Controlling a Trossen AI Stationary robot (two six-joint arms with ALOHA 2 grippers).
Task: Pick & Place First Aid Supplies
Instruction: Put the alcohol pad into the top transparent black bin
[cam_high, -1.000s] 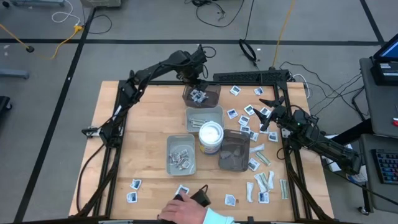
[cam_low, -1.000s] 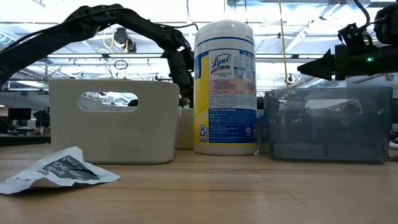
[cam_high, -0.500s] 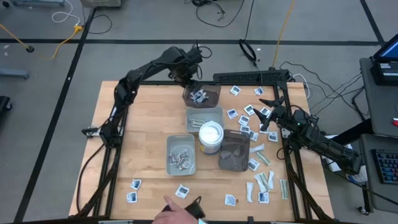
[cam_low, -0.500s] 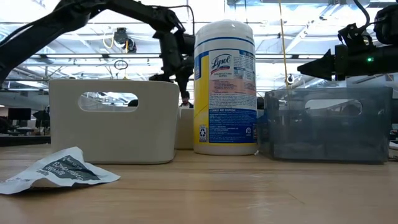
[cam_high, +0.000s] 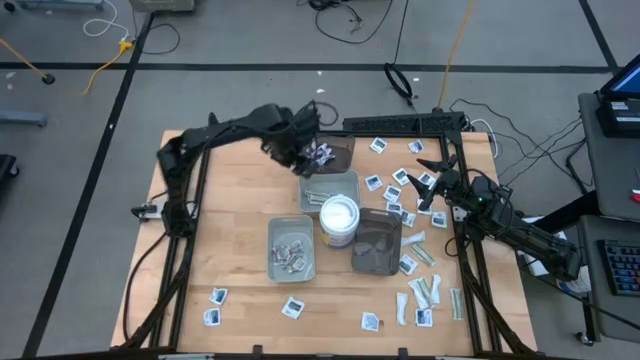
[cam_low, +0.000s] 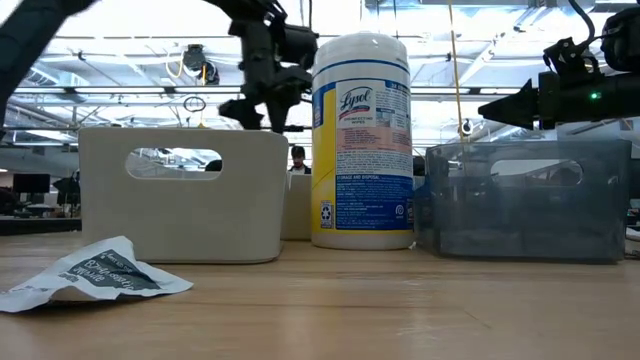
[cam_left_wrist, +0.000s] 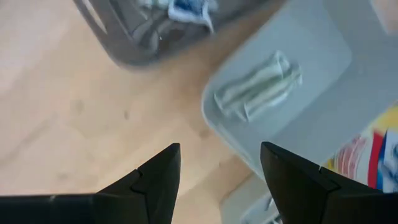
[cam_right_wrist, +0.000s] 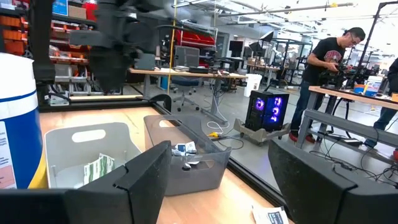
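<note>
Loose first aid supplies lie flat on the wooden table: square white packets (cam_high: 400, 180) at the far right, pale strips (cam_high: 422, 292) at the near right, more packets (cam_high: 215, 296) by the near edge. Others lie in the far dark tray (cam_high: 338, 150), and strips (cam_left_wrist: 258, 93) lie in the grey tray (cam_high: 345, 180). My left gripper (cam_high: 300, 150) hangs open, pointing down, over bare wood beside these two trays, and nothing is between its fingers (cam_left_wrist: 158, 180). My right gripper (cam_high: 435, 175) waits open and level at the table's right side.
A round white tub (cam_high: 338, 220) stands mid-table between a second grey tray (cam_high: 275, 262) and a second dark tray (cam_high: 376, 255). One crumpled packet (cam_low: 95, 272) lies close to the low camera. Bare wood lies at the table's left. A person (cam_right_wrist: 329, 59) stands in the room beyond.
My left gripper has risen out of the far dark tray and gone toward the table's near-left, staying open and pointing down. A person's hand at the near edge has drawn back out of view, and a packet lies where it was.
</note>
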